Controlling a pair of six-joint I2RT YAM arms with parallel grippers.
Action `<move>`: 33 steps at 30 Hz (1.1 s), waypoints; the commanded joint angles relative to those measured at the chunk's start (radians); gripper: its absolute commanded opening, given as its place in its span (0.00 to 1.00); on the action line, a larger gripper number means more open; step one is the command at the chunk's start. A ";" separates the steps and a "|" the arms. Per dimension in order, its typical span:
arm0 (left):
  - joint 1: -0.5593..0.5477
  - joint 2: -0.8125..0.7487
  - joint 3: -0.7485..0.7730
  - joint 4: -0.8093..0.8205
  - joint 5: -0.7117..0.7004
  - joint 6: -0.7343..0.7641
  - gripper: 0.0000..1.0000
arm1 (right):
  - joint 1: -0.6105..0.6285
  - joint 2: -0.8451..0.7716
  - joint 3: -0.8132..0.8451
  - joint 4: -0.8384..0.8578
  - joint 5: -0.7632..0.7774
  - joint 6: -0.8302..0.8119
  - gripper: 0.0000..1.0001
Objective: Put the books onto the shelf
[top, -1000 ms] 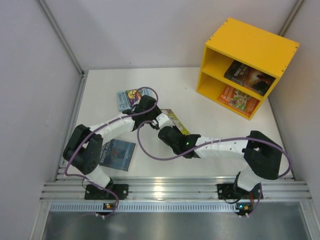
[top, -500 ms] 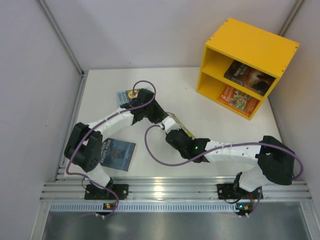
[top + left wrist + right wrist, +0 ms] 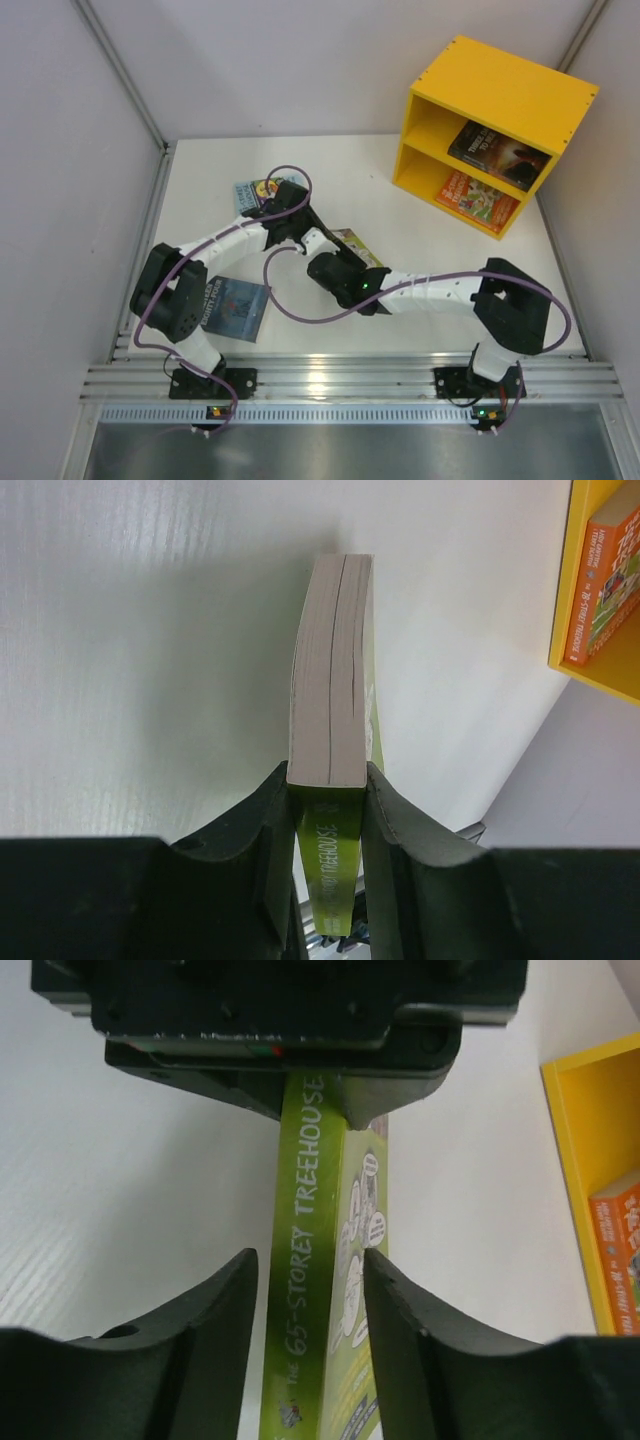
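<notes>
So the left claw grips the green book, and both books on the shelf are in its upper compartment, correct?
No. The left claw grips the green book, but the shelf holds one book per compartment: a dark book above, an orange book below, as the top external view shows.

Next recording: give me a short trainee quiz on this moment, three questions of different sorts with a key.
1. True or false: the left end effector is clamped on the lime green book.
2. Multiple choice: where in the yellow shelf does the dark book lie? A, upper compartment; B, lower compartment; C, on the top board.
3. Short answer: what colour is the lower-compartment book?

Key: 1 true; 2 A; 3 orange-red.
</notes>
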 commanded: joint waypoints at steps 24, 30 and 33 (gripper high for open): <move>0.291 -0.169 0.256 -0.325 -0.133 0.262 0.73 | -0.183 -0.049 0.045 0.157 0.233 -0.779 0.00; 0.322 -0.287 0.060 -0.243 -0.154 0.319 0.73 | -0.309 0.002 0.005 0.355 0.205 -0.999 0.00; 0.320 -0.308 -0.054 -0.168 -0.055 0.316 0.72 | -0.384 0.025 -0.003 0.449 0.187 -1.073 0.00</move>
